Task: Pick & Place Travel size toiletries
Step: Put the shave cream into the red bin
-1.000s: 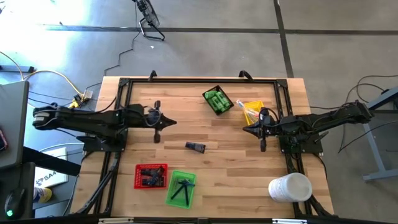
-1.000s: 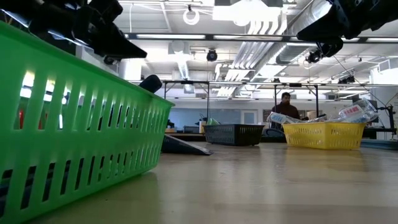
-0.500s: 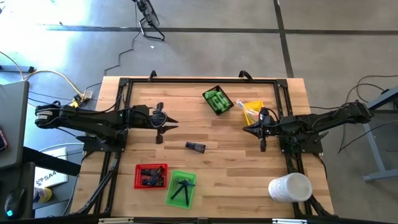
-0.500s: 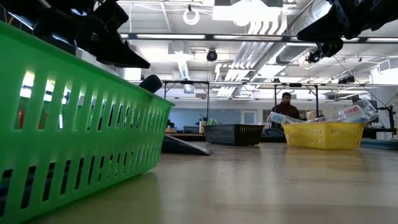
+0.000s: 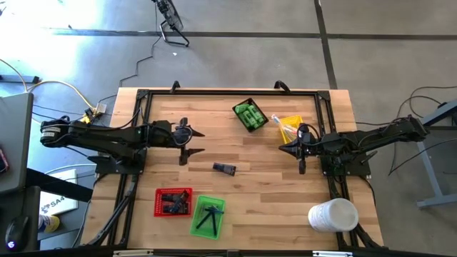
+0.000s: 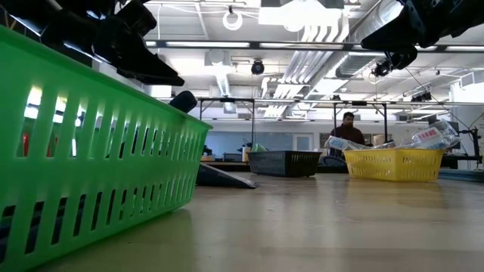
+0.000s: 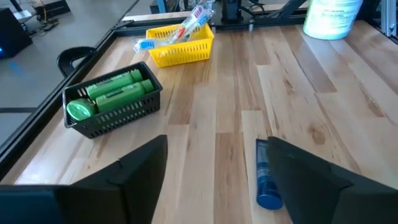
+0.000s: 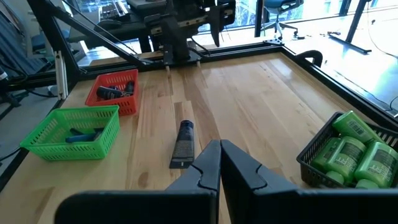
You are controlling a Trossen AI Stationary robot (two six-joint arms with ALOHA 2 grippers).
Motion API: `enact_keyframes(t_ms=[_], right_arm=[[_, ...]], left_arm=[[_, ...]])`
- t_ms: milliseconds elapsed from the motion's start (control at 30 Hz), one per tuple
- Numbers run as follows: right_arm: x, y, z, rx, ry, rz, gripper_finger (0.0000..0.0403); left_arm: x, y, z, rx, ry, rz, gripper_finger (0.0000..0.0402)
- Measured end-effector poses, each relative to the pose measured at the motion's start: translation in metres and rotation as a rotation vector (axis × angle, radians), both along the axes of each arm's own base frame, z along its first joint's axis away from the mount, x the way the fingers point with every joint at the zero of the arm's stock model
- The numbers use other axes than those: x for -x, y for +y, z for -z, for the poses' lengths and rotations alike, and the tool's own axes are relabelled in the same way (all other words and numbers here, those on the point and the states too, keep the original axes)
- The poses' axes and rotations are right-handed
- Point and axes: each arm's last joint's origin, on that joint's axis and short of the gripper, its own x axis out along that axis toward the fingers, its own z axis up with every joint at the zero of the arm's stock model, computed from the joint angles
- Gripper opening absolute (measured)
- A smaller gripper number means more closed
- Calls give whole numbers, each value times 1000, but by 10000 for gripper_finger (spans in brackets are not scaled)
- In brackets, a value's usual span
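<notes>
A dark tube with a blue cap point(image 5: 224, 168) lies flat on the wooden table near its middle, and also shows in the left wrist view point(image 7: 267, 177) and the right wrist view point(image 8: 183, 143). My left gripper point(image 5: 200, 141) hovers open left of and beyond the tube, which lies ahead of its fingers point(image 7: 217, 149), untouched. My right gripper point(image 5: 282, 148) waits shut at the right point(image 8: 219, 163) with nothing in it. Green bottles point(image 7: 112, 93) lie in a black tray point(image 5: 250, 115). Clear-wrapped sticks point(image 7: 186, 25) rest in a yellow tray point(image 5: 289, 127).
A red tray point(image 5: 173, 201) and a green tray point(image 5: 208, 215), each with small dark items, stand near the front edge. A big white cylinder point(image 5: 333, 215) stands at the front right. Black frame rails point(image 5: 214, 93) border the table. Bare wood surrounds the tube.
My left gripper has opened: its fingers, together a second ago, now stand wide apart. The tube and the trays have stayed where they were.
</notes>
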Motion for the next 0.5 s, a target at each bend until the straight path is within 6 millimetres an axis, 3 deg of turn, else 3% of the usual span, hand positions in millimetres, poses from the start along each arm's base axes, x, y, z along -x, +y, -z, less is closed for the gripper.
enact_keyframes(t_ms=[267, 500], right_arm=[[0, 0, 0, 0, 0, 0, 4], [0, 0, 0, 1, 0, 4, 4]], left_arm=[[-2, -1, 3, 62, 11, 17, 281], [-14, -2, 23, 100, 109, 97, 281]])
